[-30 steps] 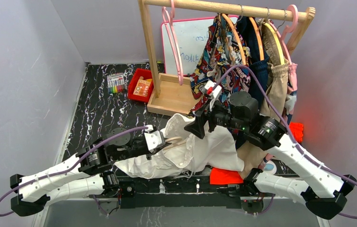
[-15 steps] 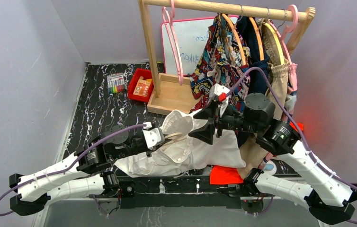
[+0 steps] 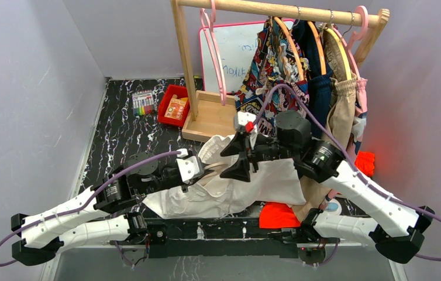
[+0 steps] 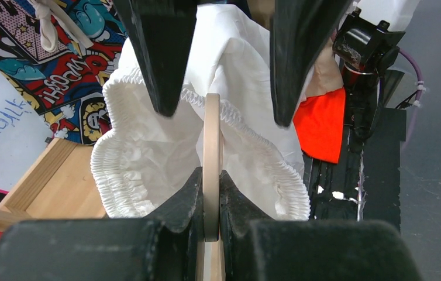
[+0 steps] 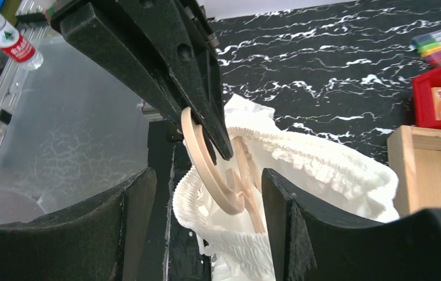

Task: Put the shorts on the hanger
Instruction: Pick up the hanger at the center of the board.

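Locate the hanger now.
Centre-left in the top view: the hanger is clamped in the left tool, its body running into the shorts' waistband.

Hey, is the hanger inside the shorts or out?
Partly in: the hanger runs into the shorts through the gathered waist opening, with one end outside, clamped in the left gripper.

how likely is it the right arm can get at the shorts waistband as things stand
Probably yes: the right gripper is open right at the gathered waistband of the shorts, the hanger between its fingers. The left gripper, shut on the hanger at the waist opening, crowds it.
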Available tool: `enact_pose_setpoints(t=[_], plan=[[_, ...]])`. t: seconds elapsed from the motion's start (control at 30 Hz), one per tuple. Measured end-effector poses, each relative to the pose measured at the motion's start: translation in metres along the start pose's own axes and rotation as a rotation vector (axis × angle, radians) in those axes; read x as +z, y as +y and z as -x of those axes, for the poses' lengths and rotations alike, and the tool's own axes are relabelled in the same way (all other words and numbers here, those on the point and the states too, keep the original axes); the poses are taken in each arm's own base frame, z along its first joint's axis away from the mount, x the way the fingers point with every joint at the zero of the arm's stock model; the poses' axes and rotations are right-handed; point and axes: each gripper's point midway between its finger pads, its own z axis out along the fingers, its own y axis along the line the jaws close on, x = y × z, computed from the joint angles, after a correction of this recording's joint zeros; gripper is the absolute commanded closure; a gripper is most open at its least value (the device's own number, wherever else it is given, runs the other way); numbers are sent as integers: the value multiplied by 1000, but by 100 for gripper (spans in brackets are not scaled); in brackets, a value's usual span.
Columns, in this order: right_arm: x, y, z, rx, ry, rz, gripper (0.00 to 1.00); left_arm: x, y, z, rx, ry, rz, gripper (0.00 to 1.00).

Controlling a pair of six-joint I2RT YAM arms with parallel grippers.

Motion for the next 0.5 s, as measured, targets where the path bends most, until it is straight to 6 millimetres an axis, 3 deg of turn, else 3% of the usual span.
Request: enact_pose_setpoints(t=[0.1,0.17,0.4,0.5], plan=[[13,6,-10,-15,38,33,32,0,-1,-1,2,4,-5,100],[19,9,-16,-27,59,43,40,0,-1,-2,3,7,-8,100],[29,6,-27,-77,102,10,99,0,-3,-5,4,19,-16,100],[30,8,-27,-99,103,15,100,-3,-1,-5,0,20,-4,99]])
